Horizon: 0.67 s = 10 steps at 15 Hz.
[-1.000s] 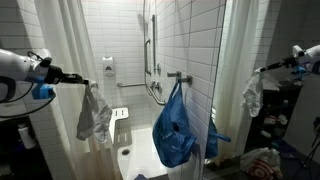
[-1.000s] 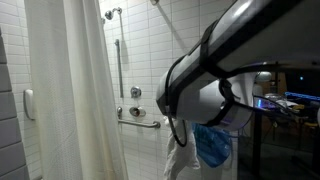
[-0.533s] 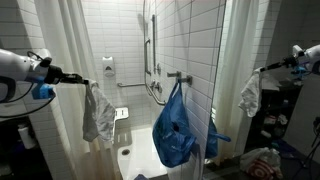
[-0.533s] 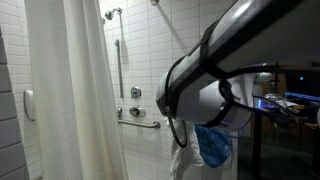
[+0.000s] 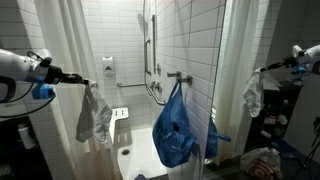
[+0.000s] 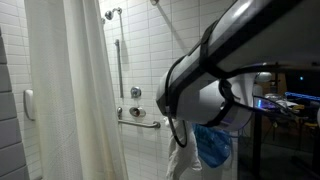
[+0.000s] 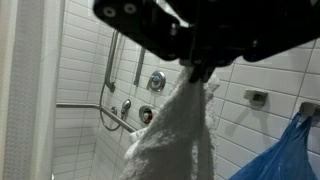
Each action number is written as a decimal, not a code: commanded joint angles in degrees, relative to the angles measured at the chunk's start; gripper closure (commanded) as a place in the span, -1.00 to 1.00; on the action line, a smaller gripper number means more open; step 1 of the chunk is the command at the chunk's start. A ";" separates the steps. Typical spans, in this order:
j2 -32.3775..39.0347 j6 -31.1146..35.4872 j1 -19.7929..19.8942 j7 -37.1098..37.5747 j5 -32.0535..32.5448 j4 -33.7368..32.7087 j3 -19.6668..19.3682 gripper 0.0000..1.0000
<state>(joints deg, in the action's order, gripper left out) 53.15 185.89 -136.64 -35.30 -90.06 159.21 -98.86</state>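
My gripper (image 5: pixel 86 80) is shut on the top edge of a white towel (image 5: pixel 95 116), which hangs limp below it in front of the shower stall. In the wrist view the gripper (image 7: pixel 199 70) comes in from the top and the towel (image 7: pixel 172 134) drapes straight down from its closed jaws. A blue bag (image 5: pixel 175 128) hangs from a wall fitting to the towel's right, apart from it. The arm's body (image 6: pixel 225 70) fills the foreground in an exterior view, with the towel (image 6: pixel 180 160) and the blue bag (image 6: pixel 212 146) showing below it.
A white shower curtain (image 5: pixel 62 70) hangs on the stall's left side. Grab bars (image 7: pixel 80 106) and shower valves (image 7: pixel 156 82) sit on the tiled wall. A mirror at the right (image 5: pixel 270 90) reflects the arm and towel. A soap dispenser (image 5: pixel 107 70) is mounted on the wall.
The hanging towel sways slightly sideways and back. The arm and gripper stay in place.
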 commanded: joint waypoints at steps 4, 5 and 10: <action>-0.08 -0.03 -0.10 0.41 -0.17 -0.27 0.00 0.98; -0.25 -0.23 -0.08 0.91 -0.16 -0.53 -0.14 0.98; -0.07 -0.88 -0.08 3.09 0.00 -0.84 -0.33 0.98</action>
<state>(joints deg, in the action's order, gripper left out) 53.08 185.00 -136.72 -32.18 -90.05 158.35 -99.20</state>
